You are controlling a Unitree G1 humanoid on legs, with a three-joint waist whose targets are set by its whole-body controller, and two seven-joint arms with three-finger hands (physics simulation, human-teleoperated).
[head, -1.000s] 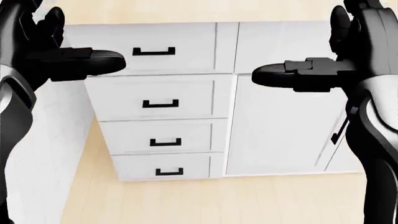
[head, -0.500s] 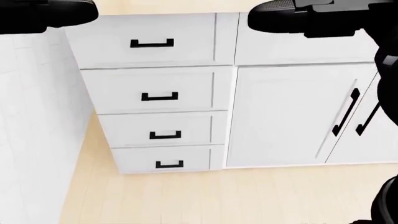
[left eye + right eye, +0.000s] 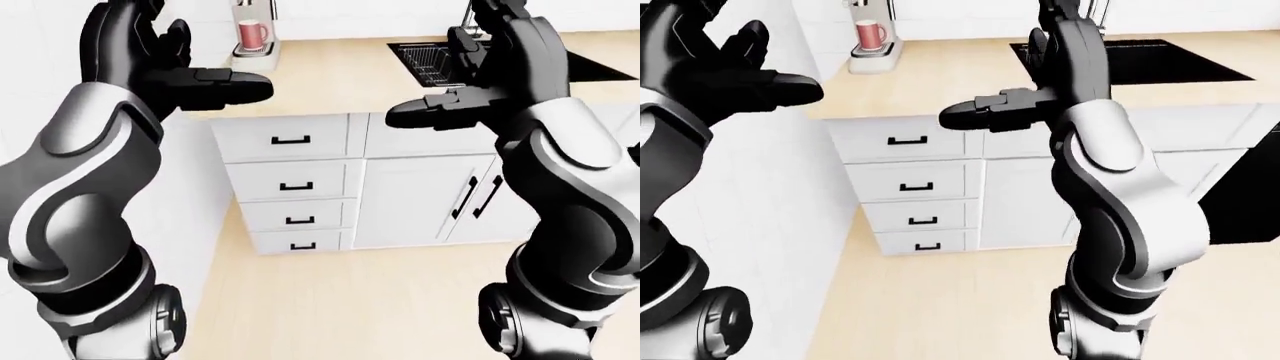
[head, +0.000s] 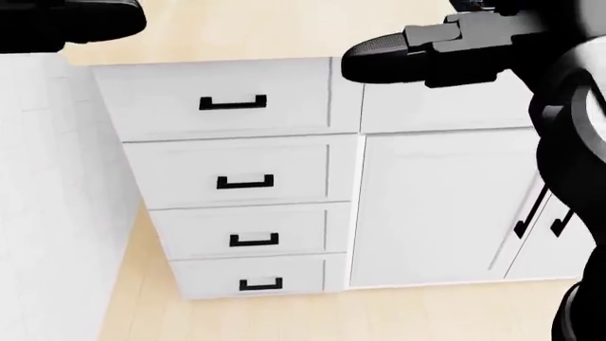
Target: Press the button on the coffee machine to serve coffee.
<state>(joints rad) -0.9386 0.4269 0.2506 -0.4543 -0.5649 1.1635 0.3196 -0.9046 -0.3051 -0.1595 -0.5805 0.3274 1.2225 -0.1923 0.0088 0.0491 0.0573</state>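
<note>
Above the left hand in the left-eye view, at the top edge of the picture, stands the coffee machine on the light wooden counter. Only its lower part shows; the button is not visible. A red mug sits on the machine's base, just right of the raised fingers of the left hand and apart from them.

Left hand: released, fingers spread upward, one finger pointing level toward the view's right. It grasps nothing. Well short of the machine.

Right hand: also released, fingers splayed, one finger pointing level toward the view's left, across the counter edge. It holds nothing. Beyond it, toward the view's upper right, lies a dark sink with a wire rack inside; the hand partly hides it.

Between the two hands and below them: white cabinet, a stack of four drawers, each with a black handle. Right of the stack, under the right hand, two cabinet doors with upright black bar handles side by side. A white tiled wall runs down under the left arm, at the stack's left.

Head view looks down on the drawer fronts; both hands show there only as black shapes along its top edge. Floor below the cabinet is pale wood.
</note>
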